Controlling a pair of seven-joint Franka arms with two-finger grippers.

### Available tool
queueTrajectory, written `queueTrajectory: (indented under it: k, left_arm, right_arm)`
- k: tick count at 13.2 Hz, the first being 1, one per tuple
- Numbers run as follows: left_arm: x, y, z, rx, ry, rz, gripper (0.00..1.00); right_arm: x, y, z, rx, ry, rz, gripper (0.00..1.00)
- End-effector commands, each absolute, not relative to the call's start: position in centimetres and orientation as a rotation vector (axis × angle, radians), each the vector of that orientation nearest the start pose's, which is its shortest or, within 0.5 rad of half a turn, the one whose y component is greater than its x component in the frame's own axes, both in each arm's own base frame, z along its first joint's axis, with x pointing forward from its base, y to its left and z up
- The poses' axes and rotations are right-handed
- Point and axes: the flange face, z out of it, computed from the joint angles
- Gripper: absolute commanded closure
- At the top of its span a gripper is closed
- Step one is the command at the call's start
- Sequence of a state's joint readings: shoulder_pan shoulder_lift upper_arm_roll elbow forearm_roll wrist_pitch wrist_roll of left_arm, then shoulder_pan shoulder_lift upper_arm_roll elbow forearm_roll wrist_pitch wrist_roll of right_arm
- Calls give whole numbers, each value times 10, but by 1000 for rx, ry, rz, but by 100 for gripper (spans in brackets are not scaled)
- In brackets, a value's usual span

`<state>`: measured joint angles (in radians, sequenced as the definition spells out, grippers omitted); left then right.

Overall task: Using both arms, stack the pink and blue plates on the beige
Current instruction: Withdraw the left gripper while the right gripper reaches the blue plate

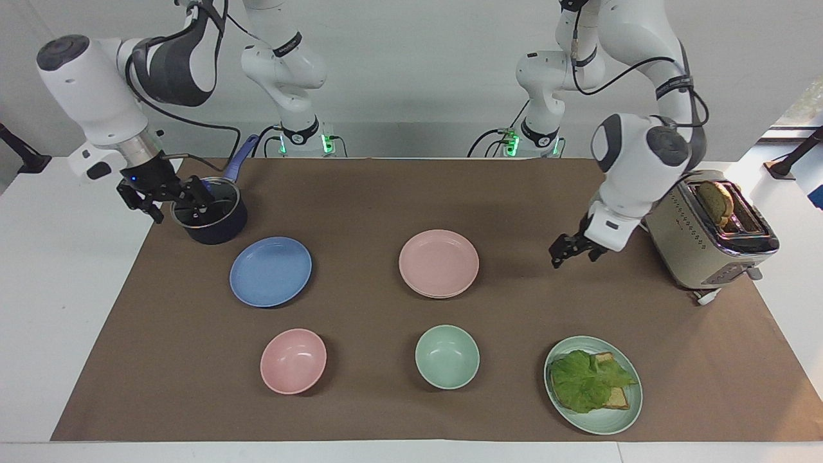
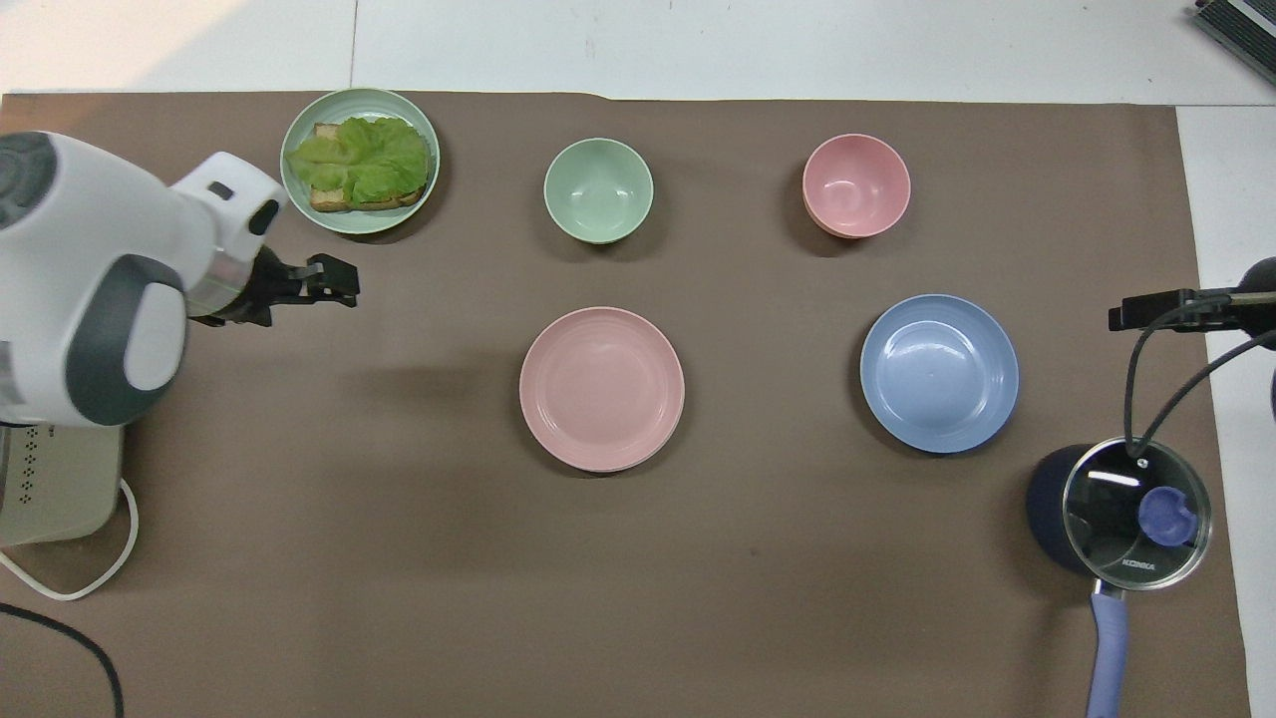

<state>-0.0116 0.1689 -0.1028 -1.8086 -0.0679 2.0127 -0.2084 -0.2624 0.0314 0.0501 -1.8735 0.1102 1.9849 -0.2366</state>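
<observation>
resting on the beige plate [image 1: 429, 292], of which only a thin edge shows under its rim, the pink plate [image 1: 438, 262] sits squarely stacked near the middle of the brown mat [image 1: 360, 193]. the blue plate [image 1: 271, 271] lies flat on the mat by itself, well apart from the stack, toward the right arm's end of the table and just beside the dark saucepan [image 1: 212, 218] with the glass lid.

the left gripper [image 1: 569, 247] hangs above bare mat between the stack and the toaster [image 1: 707, 231], clear of the pink plate; its fingers are spread and hold nothing. the right gripper [image 1: 162, 196] hovers by the saucepan at the edge of the mat, fingers released and grasping nothing.

farther from the robots stand a pink bowl [image 1: 293, 360], a green bowl [image 1: 447, 356] and a pale green plate [image 1: 601, 421] carrying toast and lettuce. a slice of bread stands in the toaster's slot.

in the overhead view the left gripper [image 2: 337, 282] shows just beside the green plate [image 2: 299, 194], and the pink plate [image 2: 602, 388] hides nearly all of the plate under it.
</observation>
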Motion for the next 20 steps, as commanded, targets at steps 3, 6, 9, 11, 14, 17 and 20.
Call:
queueTrajectory:
  k: [3, 6, 9, 11, 14, 17, 20]
  left_arm:
    - [597, -11, 555, -3166, -69, -82, 0]
    - [592, -19, 599, -3147, -34, -90, 0]
    - [585, -24, 609, -3156, -35, -114, 0]
    - [585, -14, 611, -3154, -64, -121, 0]
    - [585, -10, 611, -3153, -74, -121, 0]
    - [585, -14, 610, -3154, -64, -116, 0]
    - [585, -10, 611, -3153, -74, -118, 0]
  right_arm:
    - [564, -126, 442, -2994, -7, -184, 0]
    - [574, -121, 400, -2934, -7, -174, 0]
    - [565, -118, 362, -2942, -33, -181, 3]
    - [561, -117, 343, -2912, -69, -177, 5]
    - [558, -124, 315, -2858, -123, -170, 9]
    - [559, -116, 301, -2833, -71, -173, 21]
    - [557, -117, 292, -2839, -44, -170, 54]
